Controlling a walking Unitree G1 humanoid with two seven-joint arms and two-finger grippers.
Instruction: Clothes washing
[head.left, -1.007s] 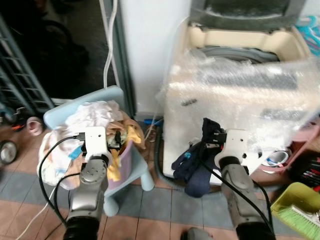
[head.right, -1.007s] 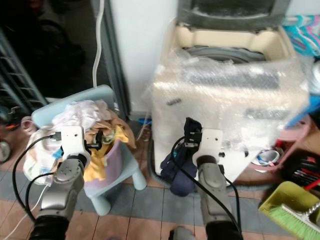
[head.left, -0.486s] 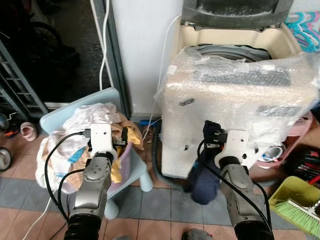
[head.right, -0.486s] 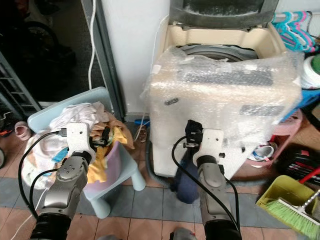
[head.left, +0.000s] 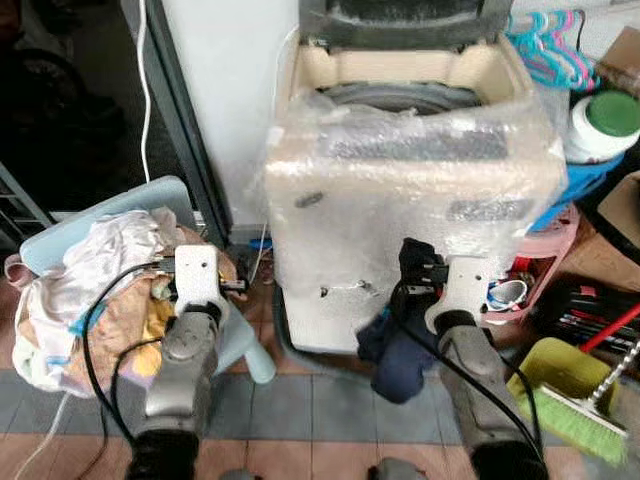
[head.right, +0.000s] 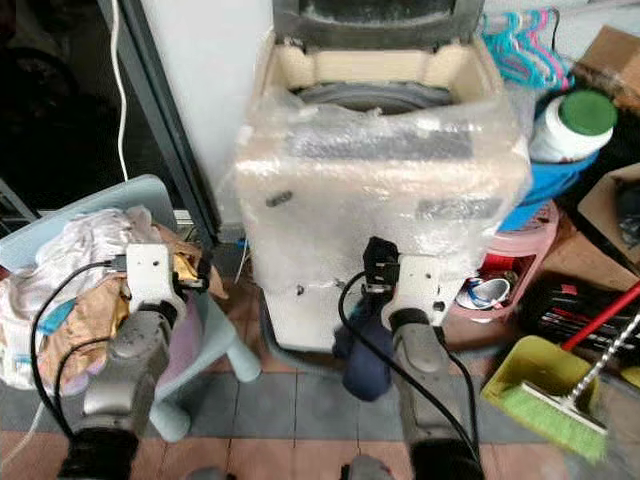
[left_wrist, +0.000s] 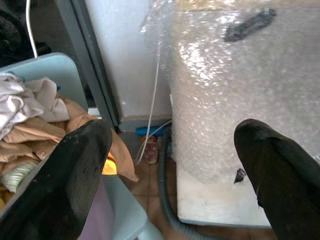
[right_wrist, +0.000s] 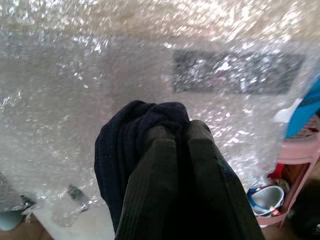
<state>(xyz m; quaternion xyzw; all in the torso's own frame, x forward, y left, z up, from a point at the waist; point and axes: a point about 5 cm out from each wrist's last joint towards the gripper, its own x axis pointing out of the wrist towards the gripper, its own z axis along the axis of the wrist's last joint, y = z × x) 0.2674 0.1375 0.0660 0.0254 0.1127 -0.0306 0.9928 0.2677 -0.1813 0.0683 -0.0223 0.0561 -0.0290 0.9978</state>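
Tiled floor (head.left: 300, 420) in grey and terracotta squares is seen underfoot, with a white wall (head.left: 230, 80) behind and a dark doorway off to the left. Against that wall a top-loading washing machine (head.left: 400, 200) is parked, lid up, its front and control panel wrapped in bubble wrap (head.right: 380, 170); whatever is printed on the panel can't be read through the plastic.

Left of the machine, a pale blue child's chair (head.left: 120, 205) is loaded with a laundry pile (head.left: 90, 280) of white, peach and yellow pieces, and a lilac basket (left_wrist: 97, 210) is tucked in under the pile. Right of the machine, a white jar with a green lid (head.left: 605, 125), teal hangers (head.left: 550, 50), a pink plastic stand with a cup under its top, and a lime dustpan (head.left: 560, 375) with a green brush are crowded together.

The right gripper (right_wrist: 182, 132) is pinched tight on a dark navy garment (head.left: 400, 350), held in front of the machine's lower front with the cloth hanging toward the floor. The left gripper (left_wrist: 170, 150) is spread wide with nothing between its fingers (left_wrist: 75, 170), held by the chair's right edge next to the pile. A grey drain hose (left_wrist: 167, 200) and a small sandal by the wall are picked up by the left wrist view.
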